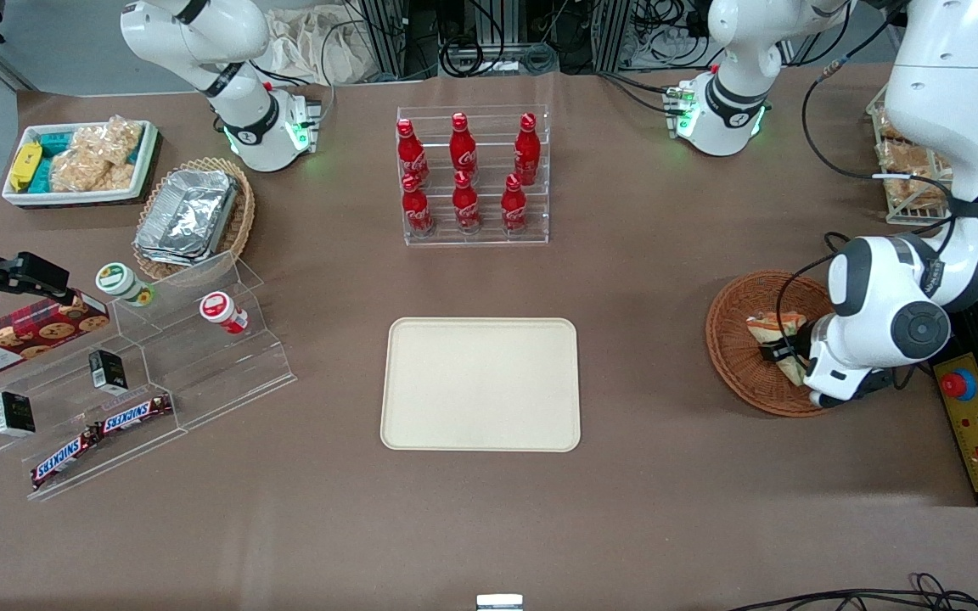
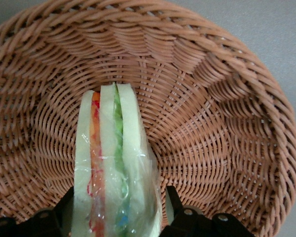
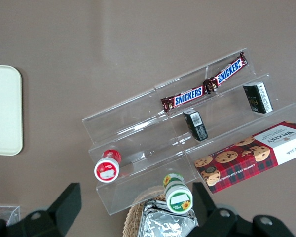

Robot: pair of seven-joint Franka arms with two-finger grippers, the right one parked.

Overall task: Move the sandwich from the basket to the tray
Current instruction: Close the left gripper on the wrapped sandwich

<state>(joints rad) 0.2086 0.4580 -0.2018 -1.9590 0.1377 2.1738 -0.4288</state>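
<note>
The tray [image 1: 480, 383] lies bare on the tabletop [image 1: 667, 509], near the middle and well apart from the basket [image 1: 731, 339], which sits toward the working arm's end. In the basket the gripper [image 1: 782, 352] is closing around the sandwich [image 1: 773, 327], one finger [image 2: 64, 212] beside each bread face. The arm's white wrist covers part of the basket's rim but leaves most of the wedge in view. From the wrist, the sandwich [image 2: 111, 168] stands on edge, its wrapped lower end cut off. Farther away stands a rack of red bottles [image 1: 468, 174].
</note>
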